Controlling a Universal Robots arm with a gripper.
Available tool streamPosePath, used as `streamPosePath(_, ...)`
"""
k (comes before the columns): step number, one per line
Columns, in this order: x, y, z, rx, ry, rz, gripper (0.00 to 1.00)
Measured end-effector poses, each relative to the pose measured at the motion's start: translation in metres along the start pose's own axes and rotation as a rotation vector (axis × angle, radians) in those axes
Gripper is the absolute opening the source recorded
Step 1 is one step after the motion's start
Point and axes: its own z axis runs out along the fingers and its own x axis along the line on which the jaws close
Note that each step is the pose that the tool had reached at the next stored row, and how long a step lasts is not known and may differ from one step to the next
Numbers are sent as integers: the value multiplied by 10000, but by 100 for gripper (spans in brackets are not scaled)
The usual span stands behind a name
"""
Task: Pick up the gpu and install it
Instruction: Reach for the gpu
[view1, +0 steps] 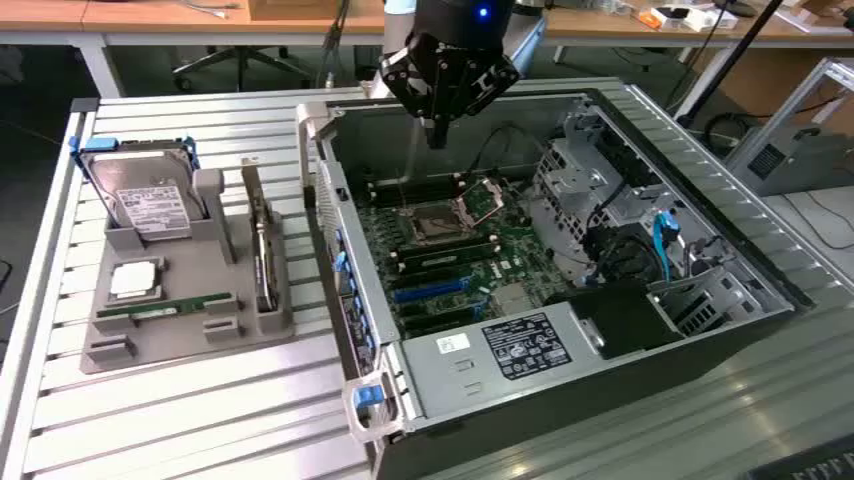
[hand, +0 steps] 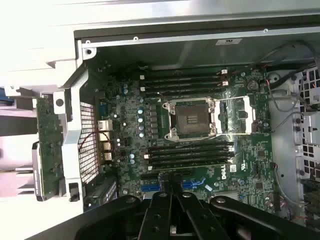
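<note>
The gpu (view1: 263, 258) stands on edge in a grey holder (view1: 174, 330) at the exterior view's left, outside the computer case; its metal bracket faces up. In the wrist view the same gpu (hand: 48, 145) appears as a board beside the case wall. My gripper (view1: 434, 135) hangs over the far side of the open case (view1: 627, 110), well away from the gpu. Its fingers are shut with nothing between them. In the wrist view my gripper (hand: 172, 186) points down at the motherboard (hand: 250, 150), just above the blue slots (hand: 150, 188).
The grey holder also carries a hard drive (view1: 140, 195), a small square chip (view1: 134, 280) and a green memory stick (view1: 167, 308). Inside the case are the processor socket (view1: 434, 225), drive cages (view1: 587, 170) with cables, and a power supply (view1: 514, 345).
</note>
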Motion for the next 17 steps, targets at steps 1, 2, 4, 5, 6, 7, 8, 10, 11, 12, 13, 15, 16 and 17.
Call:
streamPosePath(1, 4, 0, 0, -1, 0, 1, 11)
streamPosePath(2, 4, 0, 0, -1, 0, 1, 11)
streamPosePath(4, 4, 0, 0, -2, 0, 1, 11)
streamPosePath(5, 5, 0, 0, -2, 0, 1, 11)
streamPosePath(6, 6, 0, 0, -2, -1, 1, 11)
streamPosePath(7, 9, -1, 0, -2, 0, 2, 11)
streamPosePath(8, 14, -1, 0, -2, 0, 2, 11)
streamPosePath(10, 23, -2, -1, -1, 0, 1, 11)
streamPosePath(11, 31, -2, -1, -2, 0, 1, 11)
streamPosePath(12, 41, -3, -2, -1, 1, 1, 11)
streamPosePath(13, 50, -4, -1, -1, 0, 1, 11)
streamPosePath(15, 72, -5, -2, -2, 0, 1, 11)
streamPosePath(16, 81, -6, -2, -2, 0, 1, 11)
streamPosePath(17, 91, -6, -2, -2, 0, 1, 11)
